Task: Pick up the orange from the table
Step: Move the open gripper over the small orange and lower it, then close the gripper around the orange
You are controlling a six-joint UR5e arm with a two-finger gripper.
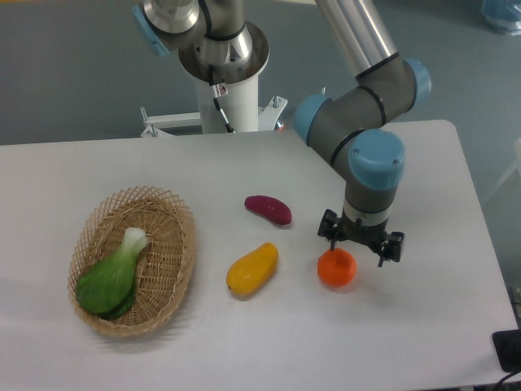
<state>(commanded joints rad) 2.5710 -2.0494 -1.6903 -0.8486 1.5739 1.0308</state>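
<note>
The orange [336, 269] is a small round bright-orange fruit lying on the white table [244, 342], right of centre. My gripper [358, 247] hangs open just above and slightly right of it, its two black fingers spread wider than the fruit. The left finger [327, 231] is over the orange's upper left edge and the right finger [389, 252] is past its right side. Nothing is between the fingers.
A yellow-orange mango-like fruit [252, 269] lies left of the orange. A purple sweet potato [269, 208] sits behind it. At the left stands a wicker basket [169, 269] holding a green bok choy [112, 277]. The robot's base [224, 65] rises at the table's back.
</note>
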